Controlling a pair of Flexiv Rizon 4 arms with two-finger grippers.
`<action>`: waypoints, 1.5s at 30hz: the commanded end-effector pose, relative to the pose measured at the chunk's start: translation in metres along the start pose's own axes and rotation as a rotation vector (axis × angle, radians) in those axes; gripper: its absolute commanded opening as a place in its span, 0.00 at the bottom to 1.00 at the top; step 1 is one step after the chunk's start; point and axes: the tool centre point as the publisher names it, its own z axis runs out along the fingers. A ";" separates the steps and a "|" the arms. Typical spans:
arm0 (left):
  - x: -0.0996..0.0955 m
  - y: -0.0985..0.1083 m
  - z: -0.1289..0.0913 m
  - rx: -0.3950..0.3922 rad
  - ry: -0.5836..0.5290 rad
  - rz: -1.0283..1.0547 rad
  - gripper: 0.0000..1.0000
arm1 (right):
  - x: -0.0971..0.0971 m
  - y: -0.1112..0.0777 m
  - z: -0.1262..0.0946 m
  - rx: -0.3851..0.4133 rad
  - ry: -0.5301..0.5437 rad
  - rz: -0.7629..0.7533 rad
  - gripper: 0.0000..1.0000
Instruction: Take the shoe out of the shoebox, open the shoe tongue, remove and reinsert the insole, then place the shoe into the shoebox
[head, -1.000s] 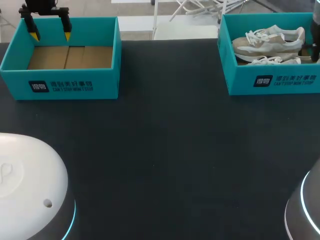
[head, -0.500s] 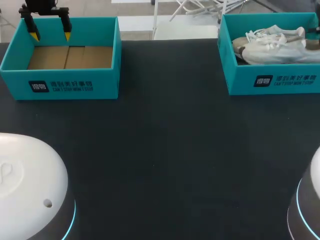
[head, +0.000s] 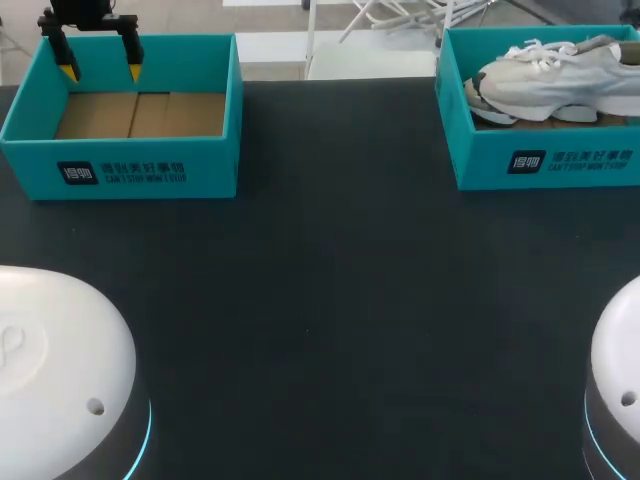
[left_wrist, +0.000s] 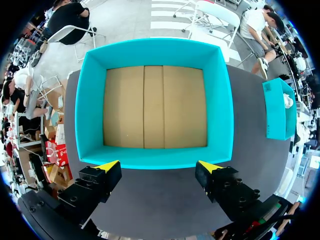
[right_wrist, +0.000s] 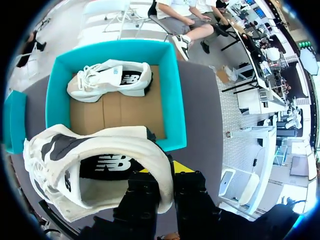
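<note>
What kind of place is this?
Probably a robot workbench for shoe handling: a dark table holds two teal shoeboxes, the left shoebox empty, the right shoebox with a sneaker inside, and the right gripper grips a lifted sneaker.

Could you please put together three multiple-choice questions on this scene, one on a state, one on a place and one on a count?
1. The left gripper, by the left shoebox, is:
A. open, with nothing between its fingers
B. shut on an insole
C. shut on a wall of that box

2. Where is the held shoe in the right gripper?
A. In the left shoebox
B. Raised over the right shoebox
C. Flat on the table

3. How many shoes lie on the right shoebox's floor?
A. None
B. One
C. Two

Answers:
1 A: its yellow tips stand wide apart, gripping nothing.
2 B: the fingers clamp its heel, and the box's near wall shows beneath it.
3 B: only the second shoe lies on the cardboard floor.
</note>
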 end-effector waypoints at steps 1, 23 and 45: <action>0.000 0.000 0.000 0.000 0.000 0.000 1.00 | 0.005 -0.012 -0.030 -0.014 -0.003 0.011 0.00; 0.000 0.000 0.000 0.000 0.000 0.000 1.00 | 0.019 -0.032 -0.044 -0.014 -0.021 0.009 0.00; 0.000 0.000 0.000 0.000 0.000 0.000 1.00 | 0.203 -0.222 -0.098 0.011 -0.024 0.124 0.00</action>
